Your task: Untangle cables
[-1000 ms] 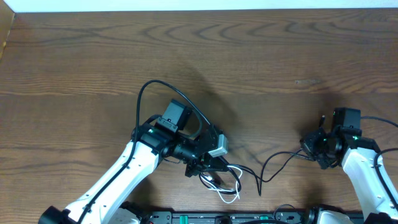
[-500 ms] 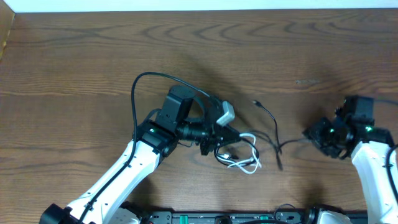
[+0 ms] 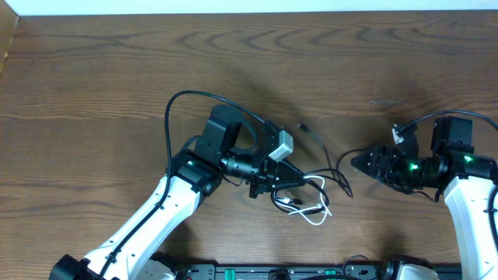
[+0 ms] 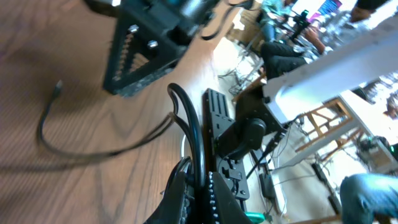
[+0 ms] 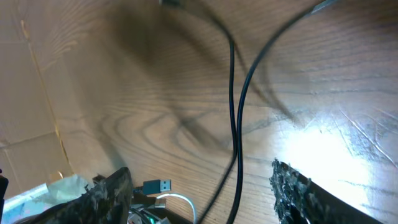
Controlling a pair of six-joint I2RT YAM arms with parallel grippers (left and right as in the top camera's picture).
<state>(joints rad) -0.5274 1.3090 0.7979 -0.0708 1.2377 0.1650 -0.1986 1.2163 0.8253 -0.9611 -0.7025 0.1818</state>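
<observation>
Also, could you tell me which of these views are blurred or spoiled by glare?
Overhead: sharp and evenly lit, with soft shadows on the table. Left wrist: blurred throughout, the room behind blown out bright. Right wrist: mostly sharp, with a white glare patch on the table at lower right.

One tabletop carries everything. Two grippers are over it: the left gripper and the right gripper. Between their tips lie the cables: one white cable just below the left gripper, and at least two black cables, too knotted for a sure count.
</observation>
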